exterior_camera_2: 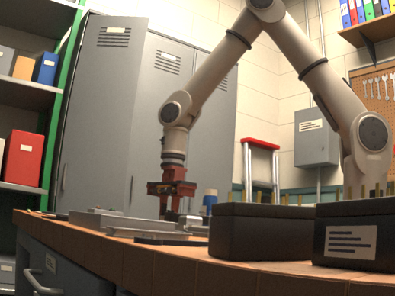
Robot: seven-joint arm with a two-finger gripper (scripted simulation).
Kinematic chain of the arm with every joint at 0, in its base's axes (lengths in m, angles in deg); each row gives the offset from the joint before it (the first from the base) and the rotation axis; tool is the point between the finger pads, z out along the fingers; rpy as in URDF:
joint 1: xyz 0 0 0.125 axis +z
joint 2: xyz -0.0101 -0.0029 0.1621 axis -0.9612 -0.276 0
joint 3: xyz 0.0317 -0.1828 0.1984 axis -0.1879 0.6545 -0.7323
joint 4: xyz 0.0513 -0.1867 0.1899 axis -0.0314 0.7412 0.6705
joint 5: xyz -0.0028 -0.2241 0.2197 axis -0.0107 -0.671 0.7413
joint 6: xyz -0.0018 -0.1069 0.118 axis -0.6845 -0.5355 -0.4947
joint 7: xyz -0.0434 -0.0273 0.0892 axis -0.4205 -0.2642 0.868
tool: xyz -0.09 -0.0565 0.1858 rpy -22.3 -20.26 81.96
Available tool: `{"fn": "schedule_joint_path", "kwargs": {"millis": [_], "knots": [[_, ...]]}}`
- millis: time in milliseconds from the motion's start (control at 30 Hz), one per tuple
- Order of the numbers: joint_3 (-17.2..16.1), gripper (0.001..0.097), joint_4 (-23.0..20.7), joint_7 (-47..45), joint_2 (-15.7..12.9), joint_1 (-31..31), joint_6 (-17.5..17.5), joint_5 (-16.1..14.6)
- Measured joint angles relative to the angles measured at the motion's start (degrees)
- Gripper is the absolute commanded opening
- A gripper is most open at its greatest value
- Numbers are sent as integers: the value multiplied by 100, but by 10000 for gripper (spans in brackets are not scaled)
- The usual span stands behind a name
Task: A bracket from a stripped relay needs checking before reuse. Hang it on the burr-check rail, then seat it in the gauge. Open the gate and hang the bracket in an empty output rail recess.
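Note:
A small dark fixture (176, 216) sits on the bench right under my gripper (169, 209). The gripper's red fingers point straight down at it and are open, holding nothing. I cannot make out the bracket from this low view. Grey metal plates and a flat tray (126, 225) lie to the left of the fixture. A flat dark disc (169, 241) lies in front of it on the bench. The arm reaches in from its base (366, 160) on the right.
Two dark boxes (263, 234) (354, 236) stand close to the camera on the right and hide the bench behind them. Brass pegs (267, 196) rise behind them. A blue-and-white canister (209, 198) stands behind the fixture. Grey lockers fill the back.

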Motion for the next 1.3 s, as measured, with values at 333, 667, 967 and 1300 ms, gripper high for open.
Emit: {"fn": "schedule_joint_path", "kwargs": {"millis": [333,667,967,1300], "knots": [[-3,475,1,-2,-6,-2,9,3],[-3,300,1,-2,-7,-2,10,3],[-3,120,1,-2,-7,-2,9,3],[-1,15,2,0,-1,0,0,0]]}}
